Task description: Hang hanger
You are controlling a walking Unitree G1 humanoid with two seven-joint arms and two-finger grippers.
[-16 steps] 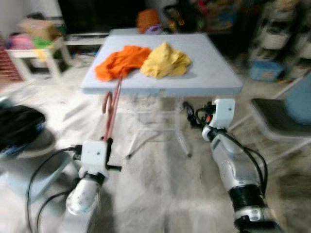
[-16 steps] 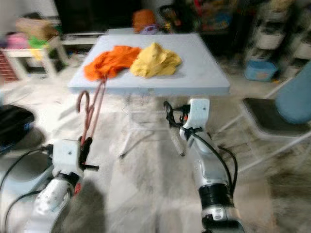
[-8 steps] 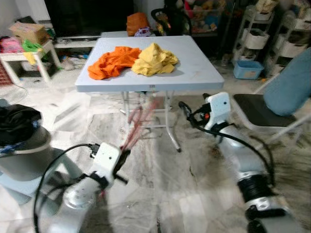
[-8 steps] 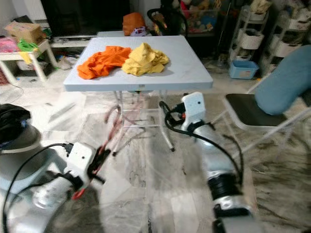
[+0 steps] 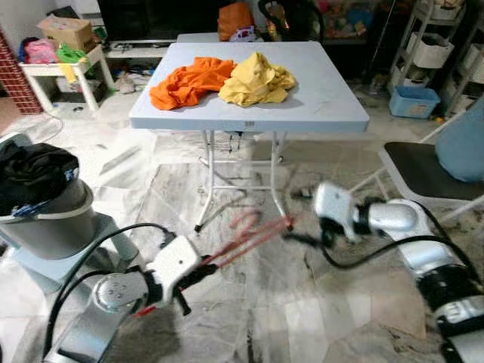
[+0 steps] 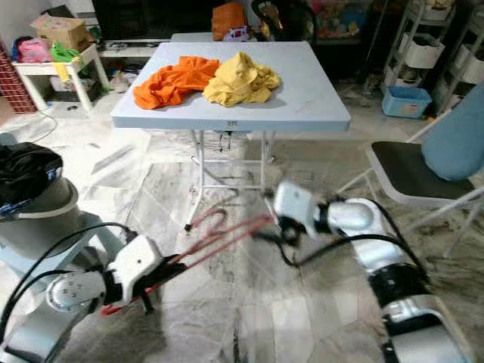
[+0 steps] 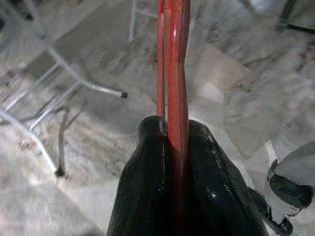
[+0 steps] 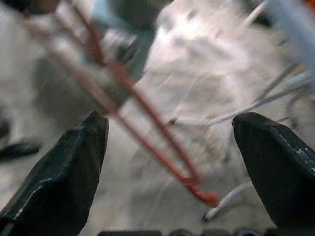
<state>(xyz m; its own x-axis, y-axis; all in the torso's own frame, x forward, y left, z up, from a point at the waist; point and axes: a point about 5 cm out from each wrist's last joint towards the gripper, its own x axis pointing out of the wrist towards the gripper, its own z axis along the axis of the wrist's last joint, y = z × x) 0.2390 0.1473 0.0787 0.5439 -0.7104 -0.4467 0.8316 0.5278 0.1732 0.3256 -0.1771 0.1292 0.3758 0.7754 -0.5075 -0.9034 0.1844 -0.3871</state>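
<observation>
A red hanger (image 5: 253,233) lies nearly level above the floor, its hook (image 5: 243,219) curling up near the table legs. My left gripper (image 5: 195,274) is shut on one end of it; in the left wrist view the black fingers (image 7: 147,167) pinch the red hanger bars (image 7: 172,59). My right gripper (image 5: 296,219) sits at the hanger's far end, blurred. It is open in the right wrist view, with the fingertips (image 8: 93,128) wide apart and the hanger (image 8: 147,113) crossing the gap between them, untouched.
A light blue folding table (image 5: 325,106) stands ahead with an orange cloth (image 5: 189,79) and a yellow cloth (image 5: 257,79) on it. A folding chair (image 5: 423,170) is at the right. A grey bin with black cloth (image 5: 34,174) is at the left.
The view has shifted. My left arm has swung the hanger from near upright down to point right. My right gripper has dropped lower and turned left towards the hanger's end.
</observation>
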